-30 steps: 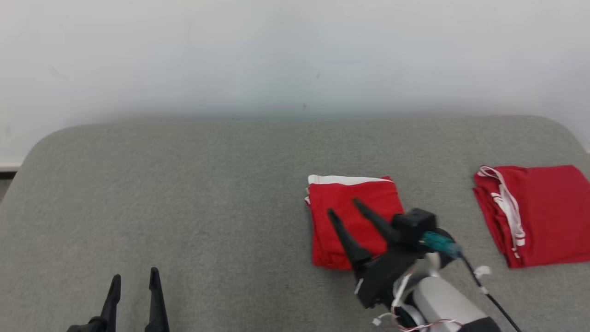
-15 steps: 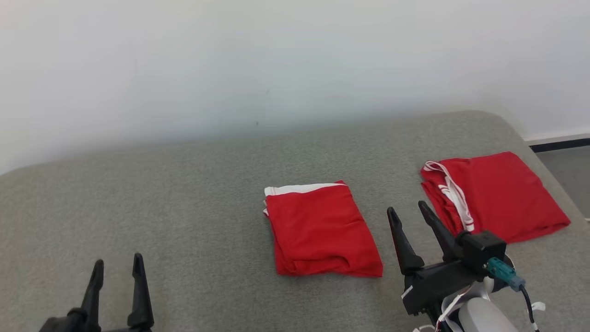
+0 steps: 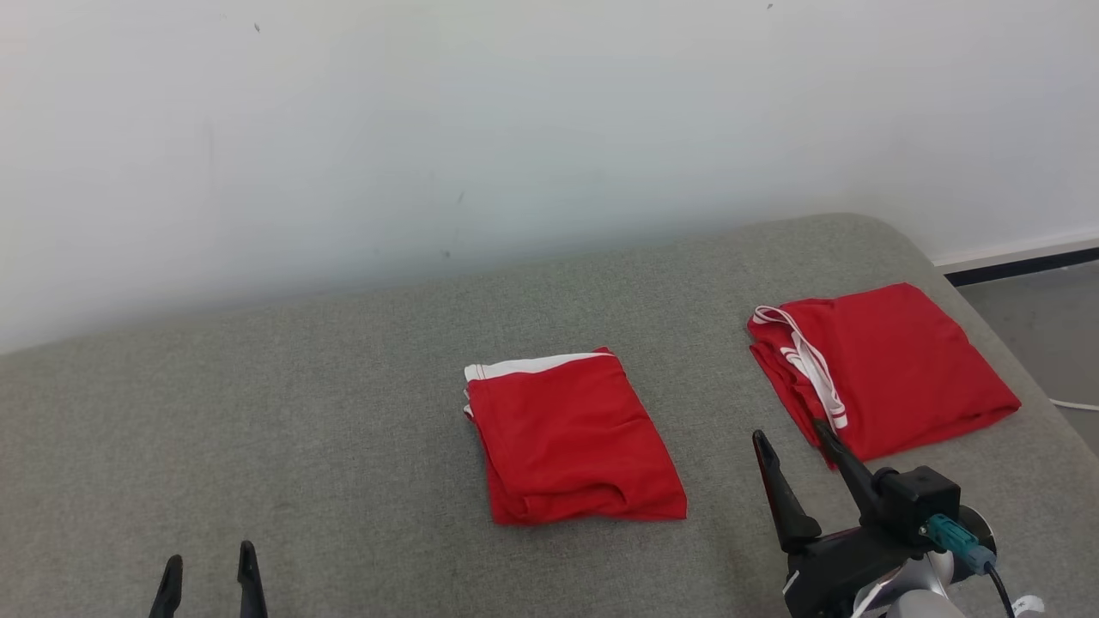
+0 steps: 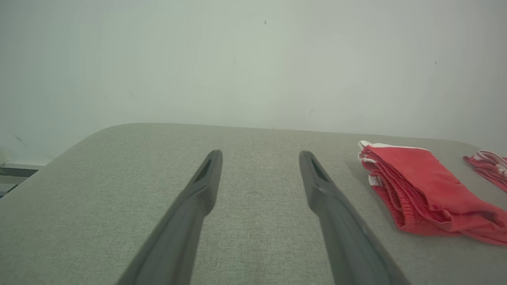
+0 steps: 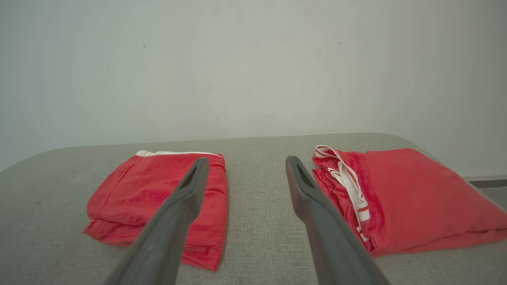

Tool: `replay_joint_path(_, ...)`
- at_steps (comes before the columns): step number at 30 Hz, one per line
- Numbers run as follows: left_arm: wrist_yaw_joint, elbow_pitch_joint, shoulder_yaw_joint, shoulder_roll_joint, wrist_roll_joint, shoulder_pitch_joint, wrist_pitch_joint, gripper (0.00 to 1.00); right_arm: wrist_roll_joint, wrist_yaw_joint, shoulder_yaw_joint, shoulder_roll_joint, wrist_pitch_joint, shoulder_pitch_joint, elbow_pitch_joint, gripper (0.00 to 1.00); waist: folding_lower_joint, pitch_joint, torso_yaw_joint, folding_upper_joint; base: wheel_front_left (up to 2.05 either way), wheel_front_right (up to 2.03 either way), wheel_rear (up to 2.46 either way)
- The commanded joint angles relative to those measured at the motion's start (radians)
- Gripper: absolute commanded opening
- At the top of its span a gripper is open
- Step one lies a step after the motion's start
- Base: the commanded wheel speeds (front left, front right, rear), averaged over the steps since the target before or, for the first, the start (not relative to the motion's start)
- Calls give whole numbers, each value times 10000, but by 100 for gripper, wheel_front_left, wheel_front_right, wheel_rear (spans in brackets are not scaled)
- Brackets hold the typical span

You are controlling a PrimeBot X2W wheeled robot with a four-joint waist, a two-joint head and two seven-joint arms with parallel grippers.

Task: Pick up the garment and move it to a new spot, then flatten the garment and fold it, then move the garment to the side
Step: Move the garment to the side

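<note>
A folded red garment [image 3: 571, 438] with a white waistband lies flat in the middle of the grey padded surface [image 3: 300, 412]. My right gripper [image 3: 787, 428] is open and holds nothing. It hovers to the right of the garment, between it and a second folded red garment [image 3: 884, 369] with white striped trim. The right wrist view shows my right gripper [image 5: 246, 159] with the folded garment [image 5: 138, 190] on its left and the trimmed garment [image 5: 412, 194] on its right. My left gripper [image 3: 210, 554] is open at the lower left, far from both. In the left wrist view my left gripper [image 4: 260, 152] points over bare fabric, with the folded garment [image 4: 420, 186] to its right.
A pale wall [image 3: 515, 129] runs behind the padded surface. The surface's rounded right edge drops to a grey floor [image 3: 1052, 318] with a dark baseboard. A white cable [image 3: 1073, 403] lies on the floor at the far right.
My right gripper has come off the middle folded garment and now sits to its right, jaws wider. The head camera has turned, shifting the whole picture left. Both garments lie as before.
</note>
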Motion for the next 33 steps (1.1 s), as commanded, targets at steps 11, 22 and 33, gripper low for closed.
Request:
replay_joint_path(11, 73, 332, 87, -4, -30, 16, 0, 100, -69, -28, -535, 142, 122, 542, 199, 100, 1, -210, -82, 0, 0, 0, 0)
replay_joint_path(22, 78, 413, 129, -3, -27, 17, -1, 100, -16, -28, -737, 261, 277, 731, 112, 100, 1, -260, 49, 0, 0, 0, 0)
replay_joint_path(33, 139, 396, 32, -5, -97, 156, -1, 100, -42, -28, -664, 312, 374, 704, 30, 100, 1, -244, 225, 0, 0, 0, 0)
